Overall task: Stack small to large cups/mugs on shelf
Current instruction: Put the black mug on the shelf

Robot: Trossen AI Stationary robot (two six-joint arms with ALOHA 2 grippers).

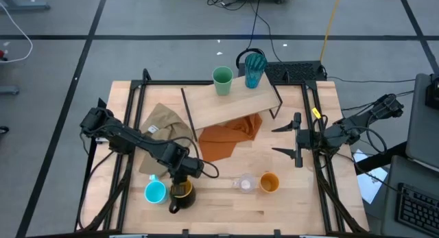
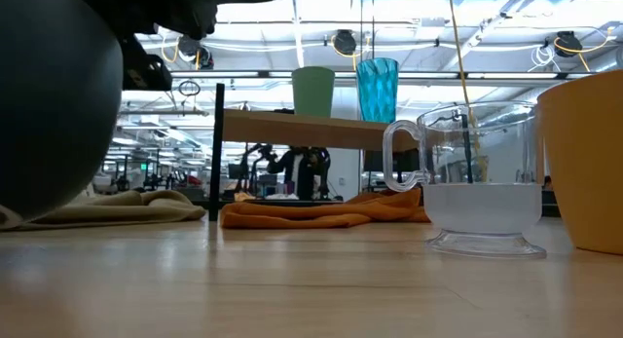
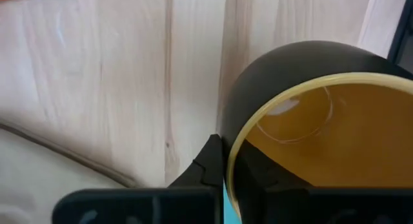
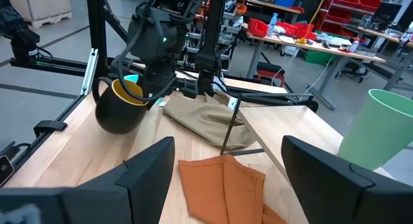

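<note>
Wooden tabletop (image 1: 226, 204), left fingers (image 3: 216, 166) pinching black mug (image 3: 310, 121) rim, right fingers (image 4: 222, 169) apart, empty

Two cups (image 1: 222, 80) (image 1: 254, 69) are standing side by side on the shelf (image 1: 226, 104) at the counter's (image 1: 295, 204) far side. Two cloths (image 1: 164, 128) (image 1: 230, 138) are lying by it. Along the near edge, three vessels (image 1: 156, 192) (image 1: 181, 193) (image 1: 244, 184) (image 1: 269, 182) are sitting in a row.

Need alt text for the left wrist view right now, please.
The left gripper is shut on the rim of the black mug, one finger inside its yellow-orange interior. The pale wooden table lies beyond.
</note>
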